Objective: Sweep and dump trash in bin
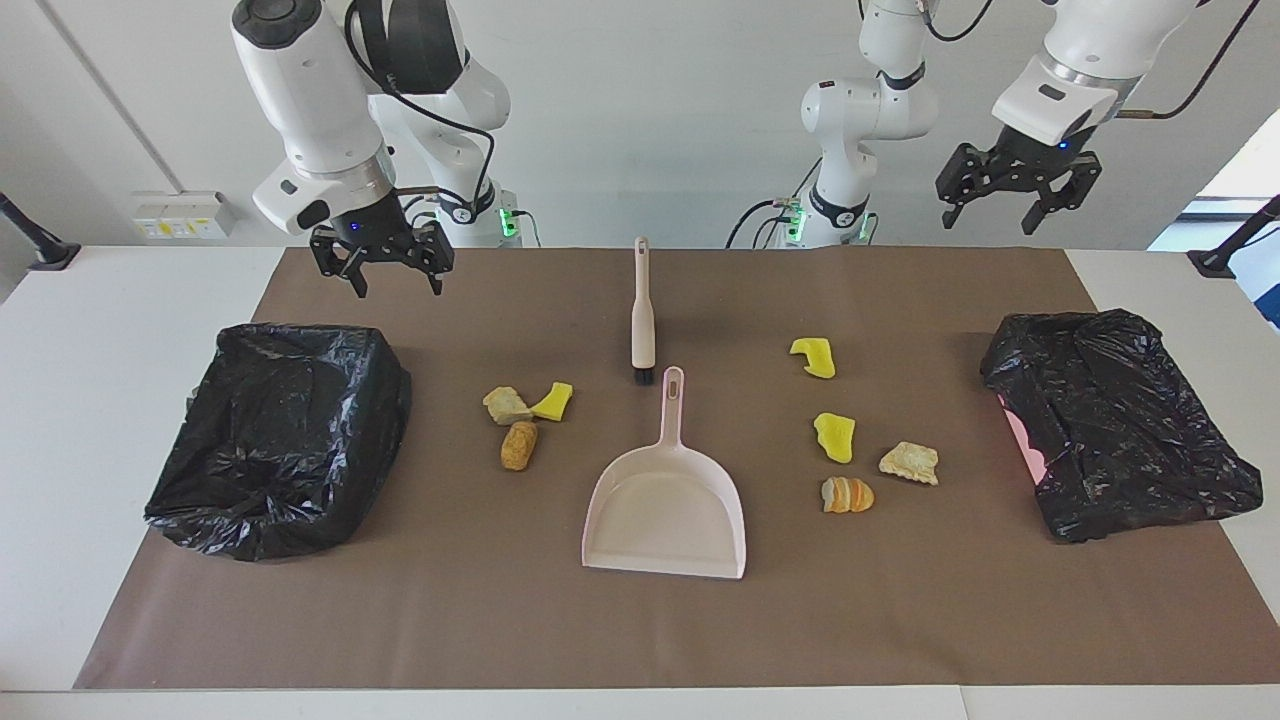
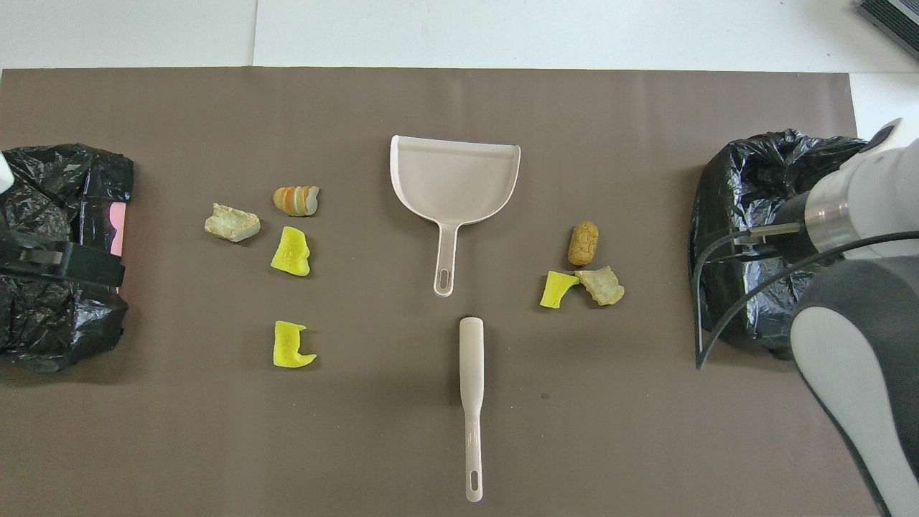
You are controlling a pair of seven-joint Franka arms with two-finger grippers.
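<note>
Both grippers hang in the air with fingers spread and empty, the right gripper [image 1: 382, 262] over the brown mat near one black-lined bin [image 1: 280, 435], the left gripper [image 1: 1017, 190] up by the other bin [image 1: 1120, 420], while seven trash scraps [image 1: 520, 415] lie either side of the pink dustpan [image 1: 665, 500] and brush [image 1: 642, 312].

White, rounded arms with black cables and black grippers

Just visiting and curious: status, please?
Right gripper and left gripper open, raised, holding nothing. Trash lies unswept on the mat; brush and dustpan untouched. Nothing blocks them.
</note>
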